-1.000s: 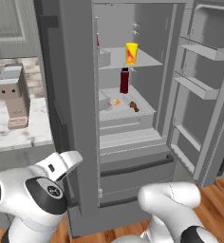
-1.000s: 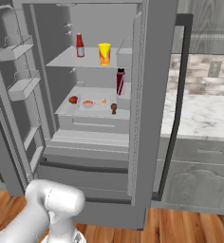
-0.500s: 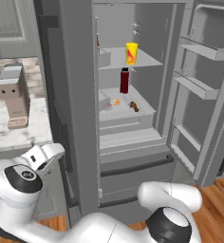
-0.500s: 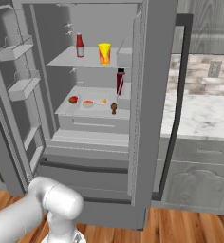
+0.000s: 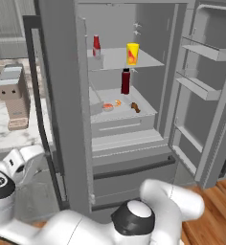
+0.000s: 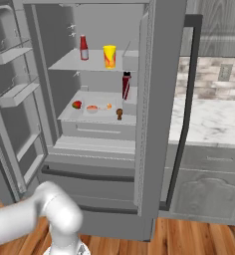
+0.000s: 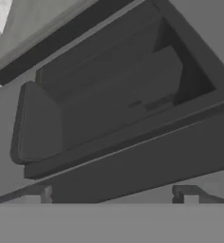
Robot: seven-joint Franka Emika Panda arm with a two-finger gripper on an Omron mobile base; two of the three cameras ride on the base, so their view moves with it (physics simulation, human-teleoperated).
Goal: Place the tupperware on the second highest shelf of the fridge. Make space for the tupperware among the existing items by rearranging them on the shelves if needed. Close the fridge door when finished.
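Observation:
The fridge [image 5: 134,143] stands with its plain fridge door [image 5: 201,86] swung wide open on the right. A small pale container with orange-red pieces, the tupperware [image 6: 92,108], lies on the shelf [image 6: 102,115] below the one carrying the yellow cup [image 5: 132,53]. A dark red bottle [image 5: 126,81] stands beside it. My gripper [image 7: 113,194] is open and holds nothing. It faces the dark dispenser recess [image 7: 114,99] at close range. My wrist [image 5: 23,160] is low at the left, outside the dispenser door.
A red bottle [image 5: 96,46] shares the upper shelf with the cup. Small food pieces [image 5: 135,107] lie near the tupperware. A grey appliance [image 5: 13,98] sits on the marble counter [image 6: 214,122]. Door bins [image 5: 203,50] jut out at the right. Drawers [image 5: 134,167] sit below.
My arm has swung further left along the dispenser door, and its dark elbow joint has shifted left at the bottom. Everything in the fridge stays in place.

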